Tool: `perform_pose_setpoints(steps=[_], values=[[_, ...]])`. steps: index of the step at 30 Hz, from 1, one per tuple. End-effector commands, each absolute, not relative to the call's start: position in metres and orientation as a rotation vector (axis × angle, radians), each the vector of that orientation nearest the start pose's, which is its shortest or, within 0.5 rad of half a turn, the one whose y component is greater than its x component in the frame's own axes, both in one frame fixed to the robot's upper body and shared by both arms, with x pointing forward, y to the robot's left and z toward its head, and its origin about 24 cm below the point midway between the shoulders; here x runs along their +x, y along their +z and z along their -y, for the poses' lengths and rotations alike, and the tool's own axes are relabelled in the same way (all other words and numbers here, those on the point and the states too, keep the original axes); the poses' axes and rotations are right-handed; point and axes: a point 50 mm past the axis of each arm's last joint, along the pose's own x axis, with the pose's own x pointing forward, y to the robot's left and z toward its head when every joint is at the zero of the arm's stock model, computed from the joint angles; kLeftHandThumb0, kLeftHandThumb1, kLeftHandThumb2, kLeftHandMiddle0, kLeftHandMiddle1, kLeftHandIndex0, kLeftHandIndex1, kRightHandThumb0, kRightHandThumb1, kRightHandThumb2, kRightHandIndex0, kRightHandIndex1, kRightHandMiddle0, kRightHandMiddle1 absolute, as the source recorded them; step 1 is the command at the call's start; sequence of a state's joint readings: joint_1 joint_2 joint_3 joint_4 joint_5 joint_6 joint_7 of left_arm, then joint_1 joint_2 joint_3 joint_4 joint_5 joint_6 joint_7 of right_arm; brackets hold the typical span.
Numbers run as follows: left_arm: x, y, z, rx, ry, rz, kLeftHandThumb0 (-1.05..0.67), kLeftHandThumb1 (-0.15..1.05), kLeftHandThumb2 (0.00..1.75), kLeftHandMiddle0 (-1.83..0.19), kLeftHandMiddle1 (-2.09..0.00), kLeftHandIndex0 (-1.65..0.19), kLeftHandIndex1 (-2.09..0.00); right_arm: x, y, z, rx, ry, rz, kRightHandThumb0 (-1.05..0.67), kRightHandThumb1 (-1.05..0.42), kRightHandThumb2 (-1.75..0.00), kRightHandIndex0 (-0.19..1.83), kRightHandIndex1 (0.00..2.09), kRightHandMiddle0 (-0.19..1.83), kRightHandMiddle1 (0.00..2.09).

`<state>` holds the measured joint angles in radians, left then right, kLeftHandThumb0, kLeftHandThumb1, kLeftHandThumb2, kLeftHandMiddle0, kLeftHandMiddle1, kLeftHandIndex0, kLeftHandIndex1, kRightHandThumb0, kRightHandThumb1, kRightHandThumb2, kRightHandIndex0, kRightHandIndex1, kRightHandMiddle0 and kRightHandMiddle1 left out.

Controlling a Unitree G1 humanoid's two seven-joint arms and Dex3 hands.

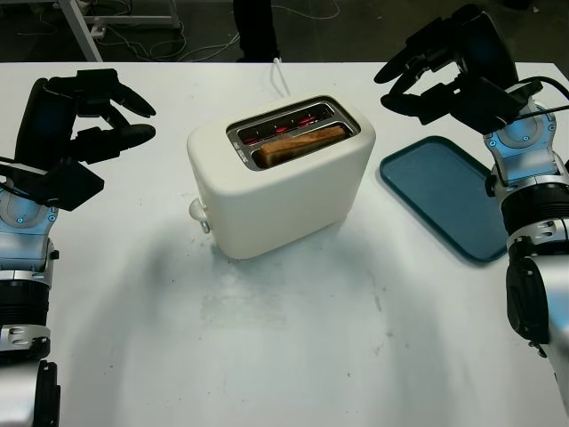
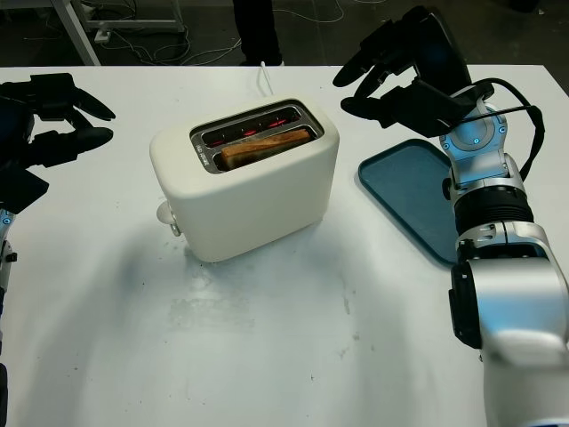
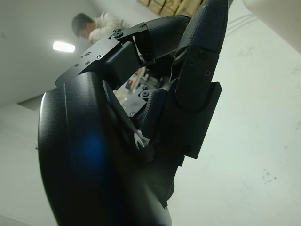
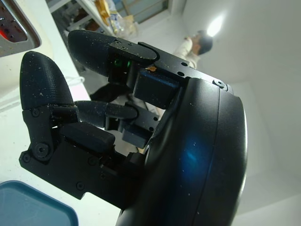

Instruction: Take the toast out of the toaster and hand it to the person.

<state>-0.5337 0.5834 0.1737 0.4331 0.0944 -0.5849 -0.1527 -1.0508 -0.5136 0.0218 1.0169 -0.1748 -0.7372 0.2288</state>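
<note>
Matt cream plastic toaster (image 1: 284,191) with shiny metal top.

both eye views look down, sharing the toaster (image 1: 280,173); wrist views sit tight against black fingers (image 3: 202,61)

Your black three-fingered left hand (image 1: 84,124) hangs open above the table's left; your black three-fingered right hand (image 2: 400,76) is raised, open, at far right.
</note>
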Motion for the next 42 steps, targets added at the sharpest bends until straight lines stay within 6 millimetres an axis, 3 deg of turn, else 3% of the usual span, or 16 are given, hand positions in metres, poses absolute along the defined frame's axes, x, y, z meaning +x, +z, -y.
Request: perform_pose_setpoints(steps=[1,15,20,33,42], values=[[0.317,0.195,-0.258,0.663,-0.036,0.67,-0.83,0.9,0.01,-1.03,-1.09,-0.87,-0.89,0.383,0.242,0.198,-0.714,0.255,0.713,-0.73,0.02,-1.03,1.53,0.41,1.55,0.1],[0.313,0.195,-0.258,0.667,-0.018,0.672,-0.83,0.91,0.01,-1.02,-1.13,-0.84,-0.95,0.379,0.238,0.199,-0.701,0.256,0.747,-0.6,0.0,-1.0,1.48,0.43,1.54,0.09],[0.303,0.193,-0.255,0.661,0.008,0.672,-0.85,0.91,0.01,-0.99,-1.13,-0.86,-0.95,0.376,0.233,0.202,-0.659,0.255,0.748,-0.54,0.0,-1.01,1.43,0.45,1.53,0.08],[0.259,0.184,-0.256,0.721,0.141,0.611,-0.8,0.92,0.06,-0.99,-1.21,-0.79,-1.05,0.36,0.214,0.227,-0.569,0.231,0.747,-0.66,-0.22,-0.78,1.28,0.61,1.45,0.08],[0.258,0.181,-0.257,0.694,0.151,0.58,-0.81,0.92,0.07,-0.96,-1.19,-0.77,-1.05,0.355,0.204,0.233,-0.55,0.208,0.71,-0.69,-0.3,-0.68,1.22,0.67,1.42,0.07]])
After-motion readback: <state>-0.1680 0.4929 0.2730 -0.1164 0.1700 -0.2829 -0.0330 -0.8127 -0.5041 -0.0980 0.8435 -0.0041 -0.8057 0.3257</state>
